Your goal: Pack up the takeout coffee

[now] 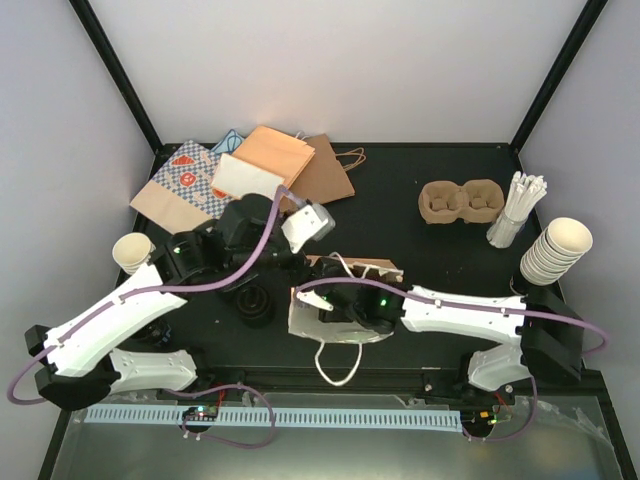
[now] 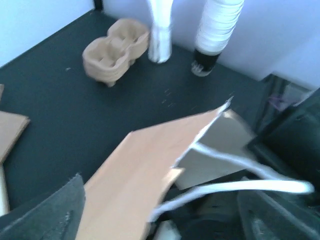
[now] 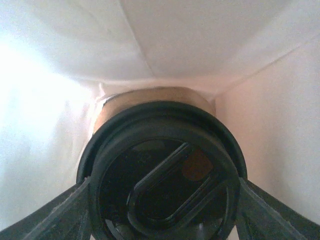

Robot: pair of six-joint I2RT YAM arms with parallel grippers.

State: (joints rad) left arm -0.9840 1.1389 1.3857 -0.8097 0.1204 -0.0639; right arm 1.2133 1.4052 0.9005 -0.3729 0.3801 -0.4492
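On black table point(image 1: 420, 285), right gripper point(image 3: 164, 206) clamps lidded cup point(image 3: 155, 125) in bag point(image 3: 175, 40); left gripper point(image 2: 160, 220) apart.

Inside bag point(image 3: 210, 45), lidded cup point(image 3: 161, 172)

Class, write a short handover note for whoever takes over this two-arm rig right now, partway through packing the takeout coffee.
Left gripper: fingers open, at the rim of the paper bag, with the bag's white handle lying between them, apparently ungripped.
Right gripper: reached inside the bag, fingers shut on the lidded cup.
Pulp carrier: empty, on the table's far right side, outside the bag.
Done: the cup is inside the bag.
Left: release the cup, draw the right arm out, then deal with the unpacked carrier.
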